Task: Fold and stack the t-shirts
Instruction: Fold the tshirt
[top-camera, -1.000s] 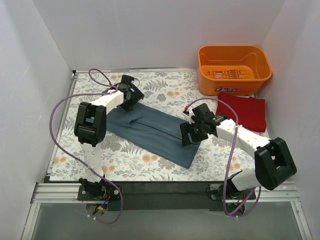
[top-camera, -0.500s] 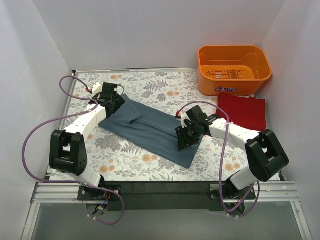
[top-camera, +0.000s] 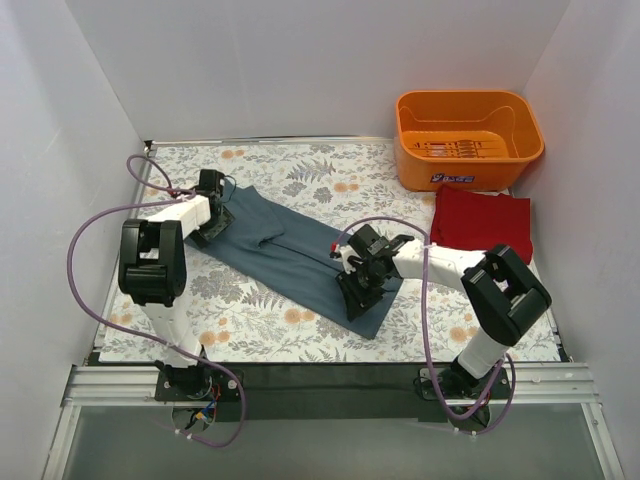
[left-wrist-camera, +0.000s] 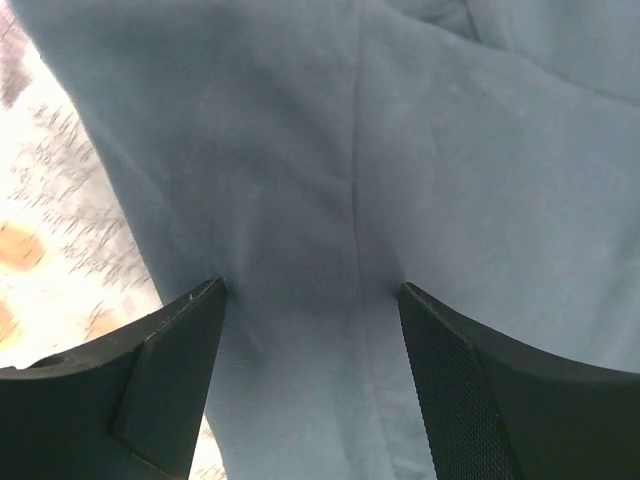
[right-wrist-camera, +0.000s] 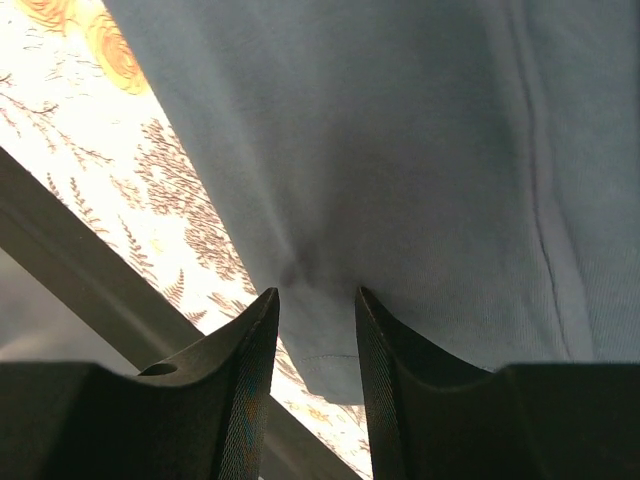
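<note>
In the overhead view, the left tool (top-camera: 212, 215) rests on the 10 o'clock end of a slate blue-grey cloth t-shirt (top-camera: 290, 255). The shirt lies as a long folded band across the floral-printed worktop (top-camera: 300, 170), slanting from 10 o'clock down to 5 o'clock. The left wrist view shows the left tool (left-wrist-camera: 310, 290) with its two black fingers (left-wrist-camera: 170, 370) spread wide, their tips down on the shirt (left-wrist-camera: 350, 150) and a seam running between them; nothing is held.

The right tool (top-camera: 356, 285) sits on the shirt's 5 o'clock end, close to its near edge. From the right wrist, this tool (right-wrist-camera: 315, 292) has its fingers (right-wrist-camera: 235, 380) drawn close together, and the cloth (right-wrist-camera: 400, 150) puckers just ahead of the tips. I cannot tell whether that fold is truly pinched.

A dark red cloth t-shirt (top-camera: 485, 225) lies folded into a rectangle at 3 o'clock on the worktop, well apart from the blue-grey one. An orange plastic basket (top-camera: 500, 170) stands just behind it at 1 o'clock.
</note>
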